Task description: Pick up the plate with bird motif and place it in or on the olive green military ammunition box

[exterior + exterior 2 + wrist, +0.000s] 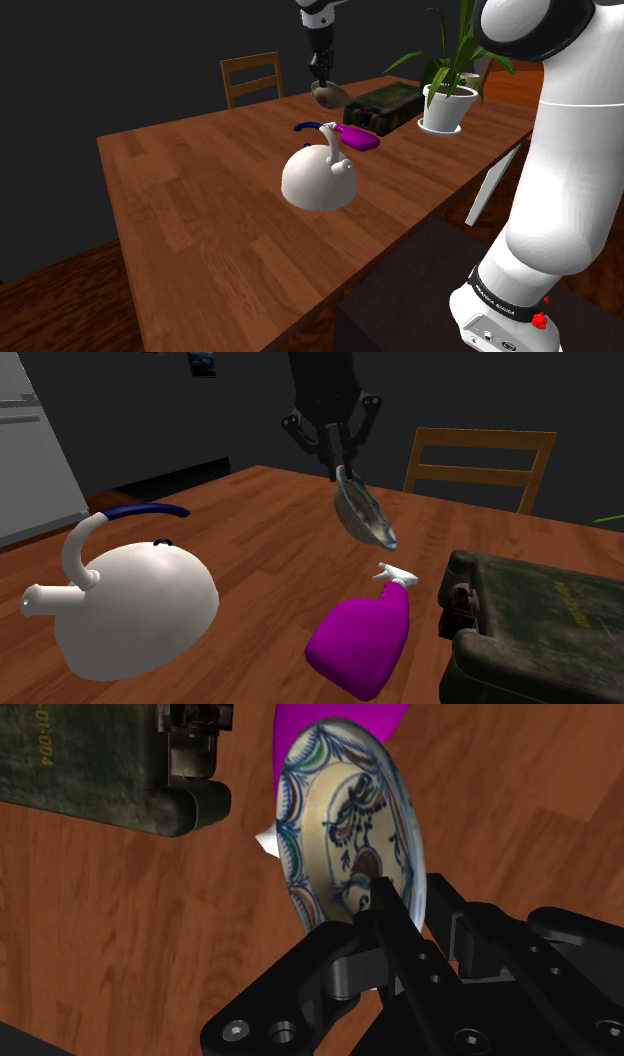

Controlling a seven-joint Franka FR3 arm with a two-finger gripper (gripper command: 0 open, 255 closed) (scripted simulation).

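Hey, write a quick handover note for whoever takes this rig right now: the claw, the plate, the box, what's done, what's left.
The claw is shut on the rim of the plate.
The plate, painted with a bird, hangs on edge above the table, near the purple spray bottle.
The box, dark green with its lid shut, sits on the table beside the bottle.
Done: pick-up. Left: carry the plate over the box, set it on the lid, release.

the ammunition box [80, 774] carries yellow stencilled characters that end in "01-004".
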